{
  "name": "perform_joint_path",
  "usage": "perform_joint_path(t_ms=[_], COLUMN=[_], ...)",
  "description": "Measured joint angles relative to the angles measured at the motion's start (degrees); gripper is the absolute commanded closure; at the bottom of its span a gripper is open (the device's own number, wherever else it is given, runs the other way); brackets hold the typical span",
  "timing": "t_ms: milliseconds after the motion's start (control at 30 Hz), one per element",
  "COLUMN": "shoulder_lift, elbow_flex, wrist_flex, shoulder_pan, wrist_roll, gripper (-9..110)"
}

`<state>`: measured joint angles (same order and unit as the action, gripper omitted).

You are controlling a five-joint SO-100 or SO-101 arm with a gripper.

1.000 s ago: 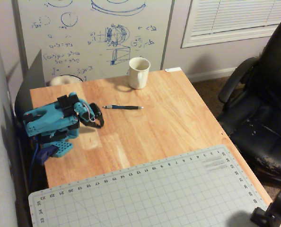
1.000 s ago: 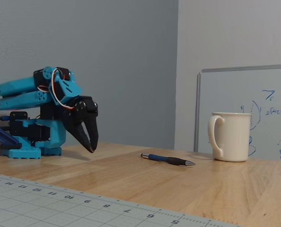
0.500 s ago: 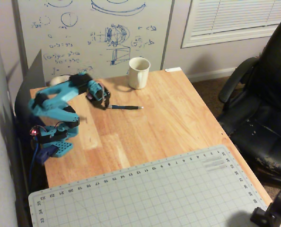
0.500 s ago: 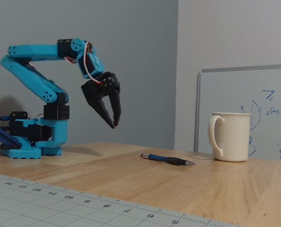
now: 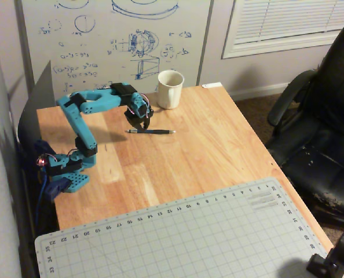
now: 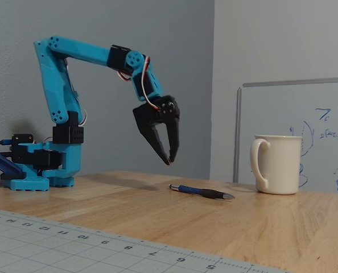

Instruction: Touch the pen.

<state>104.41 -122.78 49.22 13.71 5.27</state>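
The dark blue-black pen (image 5: pixel 152 131) lies flat on the wooden table, in front of the cream mug (image 5: pixel 170 88). In the fixed view the pen (image 6: pixel 202 192) lies left of the mug (image 6: pixel 277 164), its silvery tip pointing toward the mug. My blue arm's black gripper (image 5: pixel 143 125) points down over the pen's left end. In the fixed view the gripper (image 6: pixel 169 161) hangs a short way above that end, not touching it. The jaws meet at the tips and hold nothing.
The arm's base (image 5: pixel 68 174) is clamped at the table's left edge. A grey cutting mat (image 5: pixel 178 237) covers the near part of the table. A whiteboard (image 5: pixel 114 40) stands behind it, and a black office chair (image 5: pixel 322 127) is to the right.
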Motion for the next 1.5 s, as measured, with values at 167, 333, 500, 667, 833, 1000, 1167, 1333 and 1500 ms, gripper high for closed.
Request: perform_joint_path(t_ms=[167, 333, 500, 667, 833, 1000, 1167, 1333, 1500], shoulder_lift=[-6.77, -10.81, -13.45, -14.85, -14.94, -14.94, -14.94, -14.94, -16.08], elbow_flex=[2.72, 4.31, 4.57, 4.57, 4.57, 4.75, 5.89, 5.89, 5.98], wrist_flex=[-4.57, -7.47, -8.96, -10.28, -10.46, -10.63, -13.18, -13.54, -13.54], shoulder_pan=[0.00, 0.00, 0.44, 3.16, 4.22, 4.22, 4.66, 5.71, 5.80], wrist_roll=[0.00, 0.00, 0.00, 0.00, 0.00, 0.00, 0.00, 0.00, 0.00], gripper=[101, 101, 101, 101, 101, 101, 101, 101, 101])
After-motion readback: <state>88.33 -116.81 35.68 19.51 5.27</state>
